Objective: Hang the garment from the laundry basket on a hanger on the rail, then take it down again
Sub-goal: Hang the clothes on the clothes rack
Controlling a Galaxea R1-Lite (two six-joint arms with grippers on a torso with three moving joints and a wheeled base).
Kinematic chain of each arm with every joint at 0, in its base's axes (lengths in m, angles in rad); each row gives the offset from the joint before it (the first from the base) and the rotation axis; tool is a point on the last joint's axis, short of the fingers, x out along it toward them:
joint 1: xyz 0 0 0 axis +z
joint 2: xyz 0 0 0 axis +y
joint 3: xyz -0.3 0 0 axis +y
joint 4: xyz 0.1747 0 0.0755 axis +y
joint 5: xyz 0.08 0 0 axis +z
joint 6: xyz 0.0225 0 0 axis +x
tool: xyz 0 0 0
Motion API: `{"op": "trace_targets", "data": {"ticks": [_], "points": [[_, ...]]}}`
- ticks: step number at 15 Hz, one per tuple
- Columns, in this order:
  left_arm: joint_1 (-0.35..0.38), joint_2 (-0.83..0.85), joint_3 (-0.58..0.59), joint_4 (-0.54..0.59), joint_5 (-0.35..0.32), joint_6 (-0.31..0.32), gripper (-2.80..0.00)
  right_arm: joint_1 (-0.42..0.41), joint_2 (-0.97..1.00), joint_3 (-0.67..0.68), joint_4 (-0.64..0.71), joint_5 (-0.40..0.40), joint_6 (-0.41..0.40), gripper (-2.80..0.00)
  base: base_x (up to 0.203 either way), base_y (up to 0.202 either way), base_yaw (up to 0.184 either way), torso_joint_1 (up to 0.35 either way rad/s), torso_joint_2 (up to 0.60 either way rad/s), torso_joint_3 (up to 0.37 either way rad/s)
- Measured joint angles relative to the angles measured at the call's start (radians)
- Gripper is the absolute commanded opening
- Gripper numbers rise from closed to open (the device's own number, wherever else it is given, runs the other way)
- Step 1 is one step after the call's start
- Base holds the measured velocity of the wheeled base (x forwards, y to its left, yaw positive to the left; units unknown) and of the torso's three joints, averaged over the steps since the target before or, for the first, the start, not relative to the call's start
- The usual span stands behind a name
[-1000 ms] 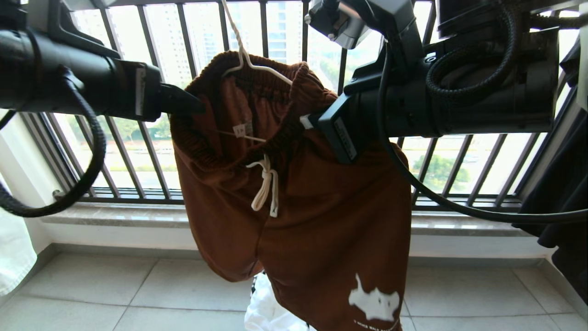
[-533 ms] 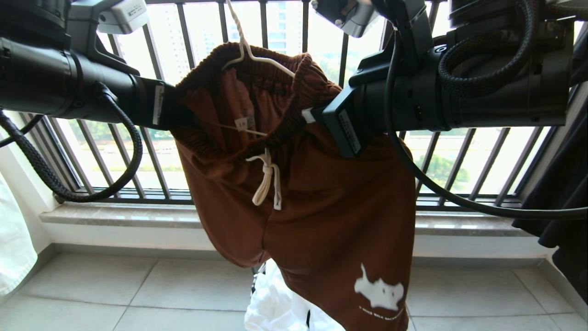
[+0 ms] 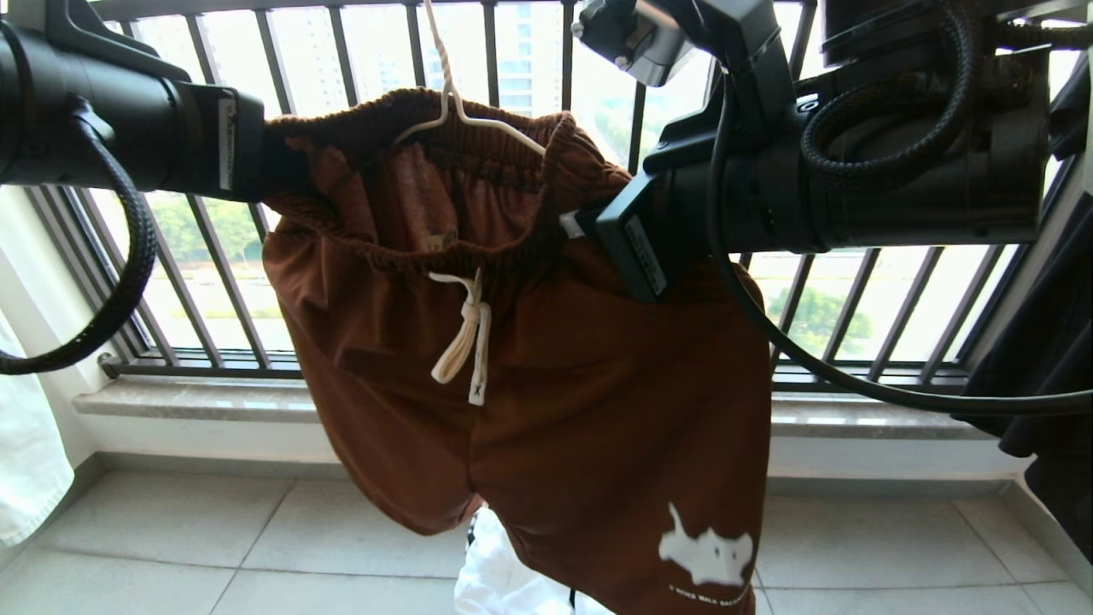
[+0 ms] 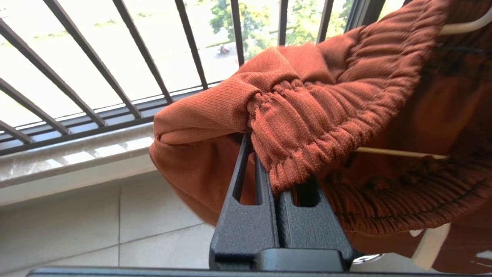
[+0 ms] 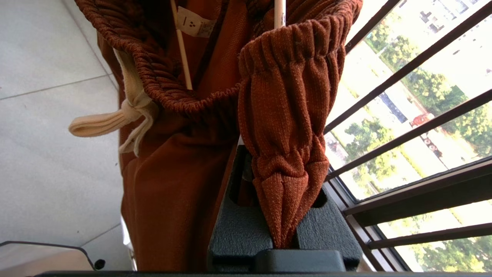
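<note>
The garment (image 3: 546,401), rust-brown shorts with a white drawstring (image 3: 465,337) and a white animal print, hangs on the cream hanger (image 3: 468,120), whose hook runs up out of view. My left gripper (image 3: 271,166) is shut on the left end of the gathered waistband (image 4: 307,111), its fingers (image 4: 246,181) pressed together with the elastic pinched above. My right gripper (image 3: 582,226) is shut on the right end, a bunched fold of waistband (image 5: 286,165) wedged between its fingers (image 5: 238,227). Both arms reach in level from the sides. The rail and the laundry basket are out of view.
The black balustrade (image 3: 337,77) and a stone sill (image 3: 213,401) stand close behind the shorts. A white cloth (image 3: 499,568) lies on the tiled floor beneath them. More white fabric (image 3: 26,478) hangs at the left, dark clothing (image 3: 1059,401) at the right.
My left gripper has shut on the waistband's left end and drawn it leftward, stretching the waistband wider. The right gripper has kept its grip and place.
</note>
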Motion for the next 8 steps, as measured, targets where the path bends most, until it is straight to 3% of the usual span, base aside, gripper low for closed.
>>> {"op": "trace_targets", "data": {"ticks": [5,8], "points": [[0.001,0.040,-0.124,-0.001,-0.006,-0.006,-2.80,0.002,-0.008,0.030,0.001,0.000,-0.001,-2.80,0.000,0.000,0.000,0.000,0.00,0.000],[0.003,0.082,-0.185,-0.001,0.050,-0.006,-2.80,0.002,-0.018,0.046,0.000,0.000,-0.001,-2.80,0.000,0.000,0.000,0.000,0.00,0.000]]}}
